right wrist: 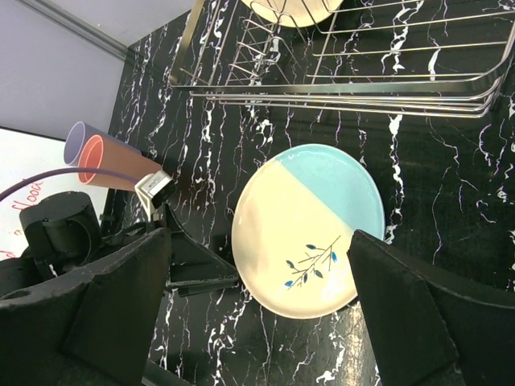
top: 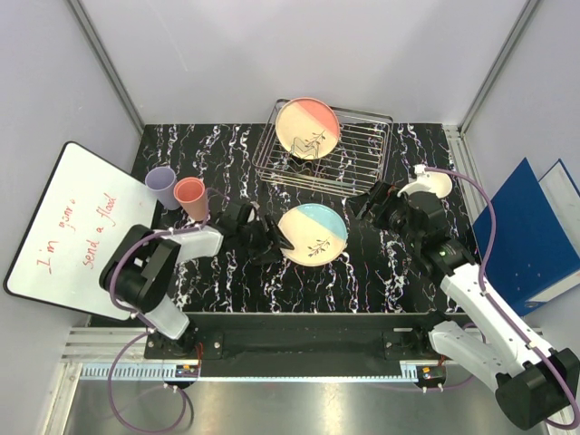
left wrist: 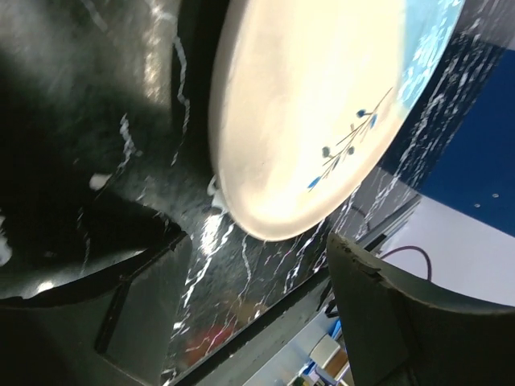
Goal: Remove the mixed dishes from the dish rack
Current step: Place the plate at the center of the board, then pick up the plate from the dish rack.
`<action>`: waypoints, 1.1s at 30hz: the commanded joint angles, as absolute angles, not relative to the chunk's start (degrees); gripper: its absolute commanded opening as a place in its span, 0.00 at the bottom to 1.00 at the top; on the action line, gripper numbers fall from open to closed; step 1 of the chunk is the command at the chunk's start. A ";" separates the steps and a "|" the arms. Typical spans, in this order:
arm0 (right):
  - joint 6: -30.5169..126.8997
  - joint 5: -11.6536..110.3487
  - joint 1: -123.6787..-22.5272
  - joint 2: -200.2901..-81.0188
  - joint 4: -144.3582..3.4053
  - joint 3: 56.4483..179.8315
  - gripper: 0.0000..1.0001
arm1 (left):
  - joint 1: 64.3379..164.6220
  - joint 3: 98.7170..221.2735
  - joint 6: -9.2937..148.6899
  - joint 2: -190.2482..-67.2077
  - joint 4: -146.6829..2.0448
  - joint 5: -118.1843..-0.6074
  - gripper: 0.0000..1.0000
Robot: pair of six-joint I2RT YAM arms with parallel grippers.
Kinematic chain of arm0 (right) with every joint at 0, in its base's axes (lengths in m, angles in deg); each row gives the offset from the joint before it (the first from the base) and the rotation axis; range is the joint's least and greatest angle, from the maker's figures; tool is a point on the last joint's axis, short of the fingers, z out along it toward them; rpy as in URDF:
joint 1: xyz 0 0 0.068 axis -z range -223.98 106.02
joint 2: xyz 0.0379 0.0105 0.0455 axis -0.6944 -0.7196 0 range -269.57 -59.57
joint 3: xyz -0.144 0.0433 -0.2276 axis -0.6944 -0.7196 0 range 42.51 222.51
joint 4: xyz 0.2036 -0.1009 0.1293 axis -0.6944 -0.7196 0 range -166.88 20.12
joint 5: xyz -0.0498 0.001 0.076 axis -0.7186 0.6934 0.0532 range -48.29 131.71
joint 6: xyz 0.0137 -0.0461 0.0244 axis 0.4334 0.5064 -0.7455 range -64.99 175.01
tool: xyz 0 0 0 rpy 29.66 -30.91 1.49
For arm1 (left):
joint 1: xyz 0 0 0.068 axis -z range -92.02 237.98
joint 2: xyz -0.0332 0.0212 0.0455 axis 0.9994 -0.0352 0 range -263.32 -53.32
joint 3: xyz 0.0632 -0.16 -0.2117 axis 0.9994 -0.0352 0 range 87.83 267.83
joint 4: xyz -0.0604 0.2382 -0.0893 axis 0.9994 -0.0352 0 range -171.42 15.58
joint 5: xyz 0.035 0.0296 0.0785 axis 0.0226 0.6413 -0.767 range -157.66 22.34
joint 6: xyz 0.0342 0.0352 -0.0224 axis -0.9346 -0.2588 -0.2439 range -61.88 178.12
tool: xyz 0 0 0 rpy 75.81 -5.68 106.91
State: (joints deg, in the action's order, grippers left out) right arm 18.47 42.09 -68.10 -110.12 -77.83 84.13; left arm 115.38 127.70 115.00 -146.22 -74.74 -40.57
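Observation:
The cream and blue plate (top: 313,233) with a sprig drawing lies flat on the black marbled table. My left gripper (top: 279,237) sits just off its left rim, open, with nothing between the fingers; in the left wrist view the plate (left wrist: 306,112) lies just beyond the open left gripper (left wrist: 257,310). My right gripper (top: 367,204) hovers above the plate's right side, open and empty (right wrist: 265,322), looking down on the plate (right wrist: 302,229). The silver wire dish rack (top: 362,154) stands at the back. A cream and pink plate (top: 308,127) rests in it.
A lavender cup (top: 161,186) and a pink cup (top: 191,198) stand at the left, by a whiteboard (top: 68,227). A small white dish (top: 435,186) lies at the right behind my right arm. Blue binders (top: 535,227) lie off the table's right edge.

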 commanded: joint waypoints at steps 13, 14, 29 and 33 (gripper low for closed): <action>22.48 38.81 -68.50 -121.76 -75.59 94.77 1.00 | 121.99 140.52 106.30 -119.70 -105.80 -49.99 0.78; 23.70 38.20 -68.58 -124.32 -75.85 96.80 1.00 | 122.34 142.82 104.98 -118.98 -105.80 -51.04 0.78; 40.66 37.40 -58.57 -173.72 -79.37 148.22 1.00 | 122.61 155.42 90.55 -112.30 -104.39 -54.64 0.80; 47.18 40.82 -57.34 -181.03 -75.62 152.89 1.00 | 122.52 154.10 88.36 -111.51 -104.39 -55.09 0.80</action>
